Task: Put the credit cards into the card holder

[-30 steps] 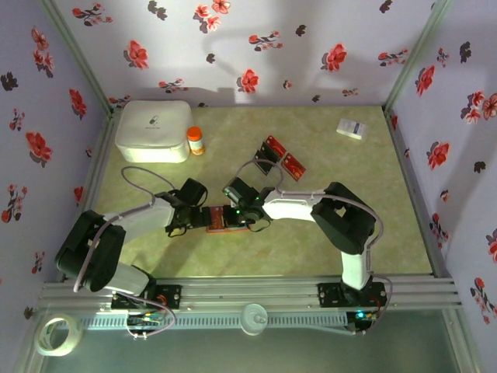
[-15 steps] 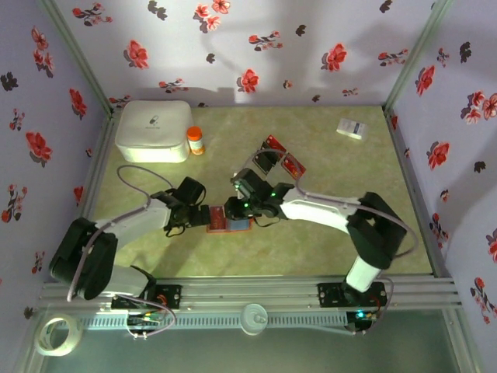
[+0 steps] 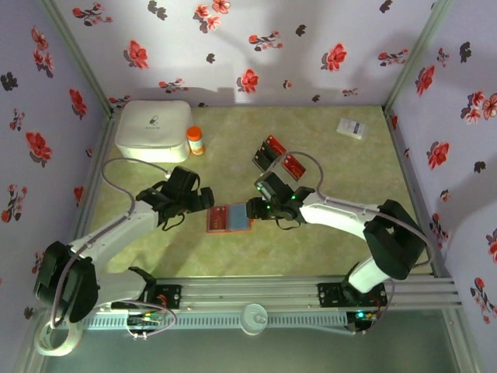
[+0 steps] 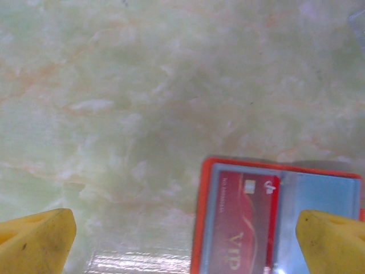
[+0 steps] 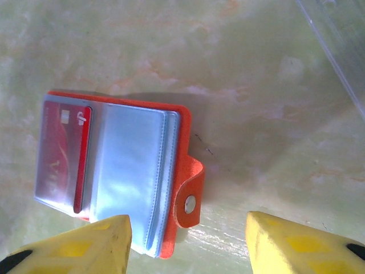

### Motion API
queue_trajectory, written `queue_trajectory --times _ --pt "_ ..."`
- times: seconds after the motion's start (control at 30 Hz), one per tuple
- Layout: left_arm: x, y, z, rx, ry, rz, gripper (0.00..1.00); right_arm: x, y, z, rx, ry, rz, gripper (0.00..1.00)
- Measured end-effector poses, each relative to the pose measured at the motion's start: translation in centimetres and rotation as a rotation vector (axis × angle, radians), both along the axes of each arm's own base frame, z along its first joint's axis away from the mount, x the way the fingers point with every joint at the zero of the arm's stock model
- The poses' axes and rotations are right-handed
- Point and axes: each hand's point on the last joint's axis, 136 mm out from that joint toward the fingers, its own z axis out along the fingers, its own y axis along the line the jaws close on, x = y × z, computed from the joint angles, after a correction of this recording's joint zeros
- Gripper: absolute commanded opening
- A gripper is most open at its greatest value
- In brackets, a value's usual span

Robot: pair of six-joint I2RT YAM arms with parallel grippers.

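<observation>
The table top (image 3: 326,233) is pale green stone-patterned sheet, boxed in by lilac walls (image 3: 458,93) printed with red and black flowers, with a ribbed metal rail (image 3: 256,294) along the near edge. A white rounded plastic box (image 3: 153,130), a small orange bottle with a white label (image 3: 195,141) and a white printed slip (image 3: 353,128) sit towards the far side.

The flat orange-red folding card holder (image 3: 229,219) lies open near the middle between the two grippers, with one red credit card (image 5: 60,154) in its left bluish-grey sleeve. The remaining red and black credit cards (image 3: 278,155) overlap in a small pile farther back, so their count is unclear.

The left gripper (image 4: 182,240) has its jaws spread wide over bare surface beside the holder. The right gripper (image 5: 188,245) also has its jaws apart, holding nothing, just off the holder's snap tab (image 5: 190,200). The left wrist view cuts off the holder's lower edge, and the card's print is blurred.
</observation>
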Motion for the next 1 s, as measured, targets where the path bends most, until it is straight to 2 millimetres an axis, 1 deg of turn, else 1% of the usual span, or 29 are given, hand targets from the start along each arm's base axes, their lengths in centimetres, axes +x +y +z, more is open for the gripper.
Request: queue_trajectory --times 0.07,0.13,0.2,0.27,0.37,0.43,0.6,0.83,1.0 --pt "0.4 -0.5 0.4 -0.022 -0.013 -0.012 1.00 0.2 0.1 -0.7 -0.010 0.005 -0.001 0.53" --pt "0.7 -1.1 0.3 -0.039 -0.015 -0.027 1.00 0.3 0.1 -1.4 -0.025 0.011 -0.003 0.49" --pt "1.0 -1.7 0.1 -0.054 -0.011 -0.043 1.00 0.3 0.0 -2.3 -0.044 0.015 0.001 0.39" --pt "1.2 -2.3 -0.4 -0.070 0.001 -0.058 1.00 0.4 -0.1 -3.0 -0.060 0.022 0.001 0.25" --pt "1.5 -3.1 -0.8 -0.099 0.007 -0.077 1.00 0.6 -0.2 -3.6 -0.071 0.026 -0.004 0.08" --pt "1.9 -3.7 -0.9 -0.121 0.004 -0.086 1.00 0.7 -0.2 -3.8 -0.075 0.024 -0.008 0.01" --pt "2.5 -4.6 -2.1 -0.151 0.016 -0.104 1.00 1.1 0.1 -3.9 -0.065 0.013 -0.008 0.00" --pt "2.3 -5.0 -4.5 -0.157 0.053 -0.119 1.00 1.2 0.3 -4.0 -0.058 0.008 -0.009 0.00" --pt "2.6 -5.3 -5.1 -0.164 0.053 -0.123 1.00 1.3 0.4 -4.1 -0.054 0.006 -0.010 0.00"
